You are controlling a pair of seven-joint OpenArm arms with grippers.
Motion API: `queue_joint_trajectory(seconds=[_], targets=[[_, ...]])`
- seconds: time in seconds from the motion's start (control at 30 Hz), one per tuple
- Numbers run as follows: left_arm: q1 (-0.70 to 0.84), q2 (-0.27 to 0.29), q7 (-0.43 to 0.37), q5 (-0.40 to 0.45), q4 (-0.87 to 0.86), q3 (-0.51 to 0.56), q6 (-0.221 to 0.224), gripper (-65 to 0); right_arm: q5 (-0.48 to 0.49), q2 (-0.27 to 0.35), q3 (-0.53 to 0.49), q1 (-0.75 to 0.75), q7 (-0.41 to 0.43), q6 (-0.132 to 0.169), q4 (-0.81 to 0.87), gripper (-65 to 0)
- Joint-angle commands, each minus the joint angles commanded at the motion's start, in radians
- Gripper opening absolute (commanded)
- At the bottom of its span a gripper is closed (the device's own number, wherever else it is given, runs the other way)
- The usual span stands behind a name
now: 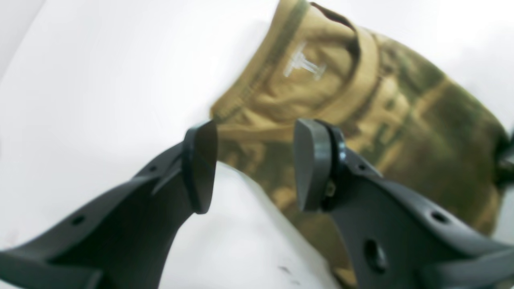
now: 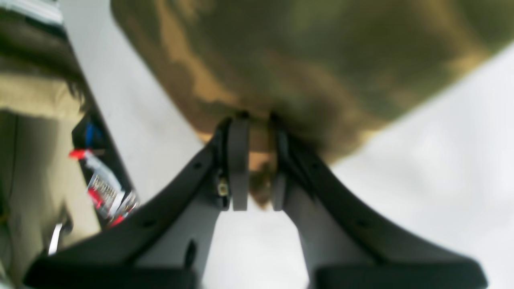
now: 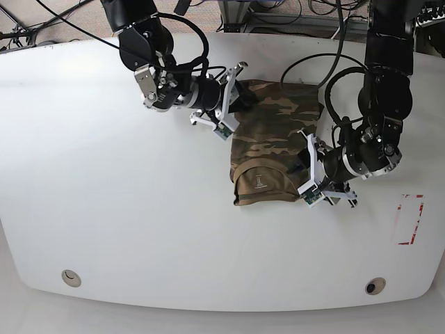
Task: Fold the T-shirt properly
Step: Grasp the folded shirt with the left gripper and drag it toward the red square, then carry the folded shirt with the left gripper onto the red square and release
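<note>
Working left to right across the base view, with the T-shirt as reference: find the right gripper (image 2: pixel 260 120) at the far left corner of the T-shirt, opposite the collar end. Record its fingers as drawn close together, with a narrow gap and camouflage cloth visible there. Cannot tell from the blur whether actually pinching that cloth or merely over it.

Find the T-shirt (image 3: pixel 274 136) lying on the white table (image 3: pixel 139 229), reduced to a compact, roughly rectangular strip. Note the ribbed neckband (image 3: pixel 261 164) and the pale label (image 3: pixel 260 181) at its near end, with slight unevenness along its edges.

Find the left gripper (image 1: pixel 257 124) at the right edge of the T-shirt, near the collar end. Record its fingers as spread wide, with nothing gripped.

Judge the step in hand as late folding: apparently past the side folds, now squaring up or preparing a fold across the length. Treat that fold as outstanding. For the next move, secure a hold at the far end, then carry evenly toward the neckband; if squaring first, close lightly on the right edge. Avoid dragging one corner alone, given the likely risk of skewing the soft layers.
</note>
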Motion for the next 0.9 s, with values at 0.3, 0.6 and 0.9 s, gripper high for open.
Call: queue_joint_trajectory(seconds=[0.3, 0.6, 0.9], targets=[[0.176, 0.169, -0.170, 0.245, 0.025, 0.002, 0.245, -35.4, 0.002, 0.040, 0.150, -0.017, -0.003, 0.000, 0.061, -57.1], [0.285, 0.284, -0.351, 0.443, -0.058, 0.049, 0.443, -23.5, 0.002, 0.049, 0.276, -0.012, -0.032, 0.002, 0.055, -57.1], [0.298, 0.255, -0.374, 0.440, -0.247, 0.003, 0.440, -23.1, 0.002, 0.052, 0.354, -0.012, -0.034, 0.002, 0.061, -57.1]])
